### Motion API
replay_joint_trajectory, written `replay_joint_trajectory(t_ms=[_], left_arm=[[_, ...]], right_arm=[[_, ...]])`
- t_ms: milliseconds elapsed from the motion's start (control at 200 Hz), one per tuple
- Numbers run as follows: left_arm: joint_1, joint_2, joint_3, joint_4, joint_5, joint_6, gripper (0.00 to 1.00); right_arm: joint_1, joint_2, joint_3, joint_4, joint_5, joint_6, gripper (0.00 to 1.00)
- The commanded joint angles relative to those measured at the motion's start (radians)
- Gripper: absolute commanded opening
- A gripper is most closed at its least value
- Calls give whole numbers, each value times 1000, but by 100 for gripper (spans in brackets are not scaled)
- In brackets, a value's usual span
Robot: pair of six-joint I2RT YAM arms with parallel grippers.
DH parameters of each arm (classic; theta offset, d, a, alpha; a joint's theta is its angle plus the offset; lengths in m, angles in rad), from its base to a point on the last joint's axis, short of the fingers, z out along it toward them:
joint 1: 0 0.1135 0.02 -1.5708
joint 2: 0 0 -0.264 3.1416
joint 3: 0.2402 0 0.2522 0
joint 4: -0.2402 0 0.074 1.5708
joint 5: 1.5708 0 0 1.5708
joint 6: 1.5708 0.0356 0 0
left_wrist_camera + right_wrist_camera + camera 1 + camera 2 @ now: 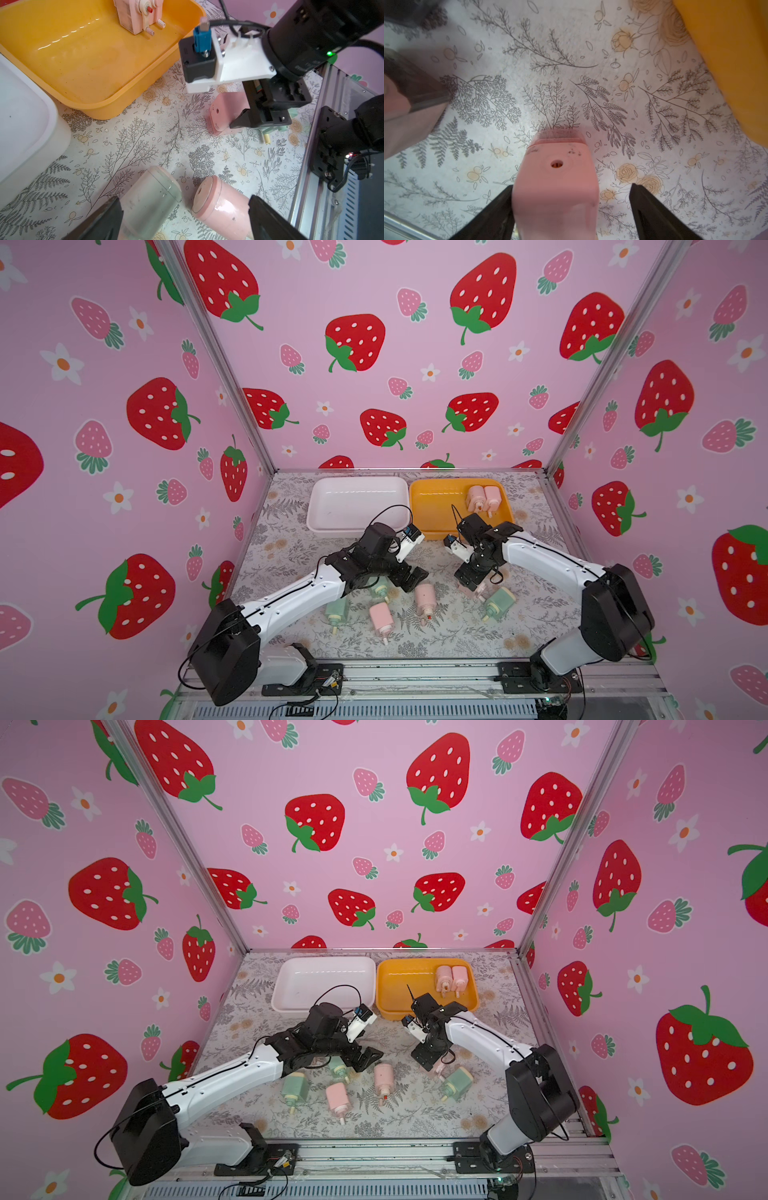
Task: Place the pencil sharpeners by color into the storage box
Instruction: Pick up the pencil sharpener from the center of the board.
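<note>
My right tool (571,186) wide, astride pink sharpener (556,187) on the surface; not gripped. Two pinks (484,497) sit in orange tray (432,510), so likely its home. Left tool (184,198) wide over green sharpener (149,199).

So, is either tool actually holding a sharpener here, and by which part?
Nothing is held. The right tool straddles a pink sharpener on the table, with a gap on one side. The left tool hangs open, empty.
</note>
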Motion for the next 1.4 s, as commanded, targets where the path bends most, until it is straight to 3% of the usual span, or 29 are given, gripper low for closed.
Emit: replay_joint_trajectory(t_ms=[0,275,410,685,870,1021,1196,1396], left_arm=[[2,16,9,3,-3,4,100],[2,33,16,2,1,3,100],[1,39,20,-5,0,2,100],[2,42,20,-9,-14,1,100],[2,38,21,-12,-18,3,99],[2,39,20,-12,-24,4,100],[2,43,22,-9,-25,5,100],[1,54,28,-13,-22,7,99]], right_arm=[[-4,-72,-46,66,33,186,86],[14,-201,-180,223,-27,432,86],[35,-203,-231,267,25,493,88],[44,-213,-263,280,-7,536,84],[58,-220,-253,259,32,568,78],[103,-223,-245,226,146,585,74],[112,-223,-245,226,160,599,65],[114,-206,-236,216,137,596,70]])
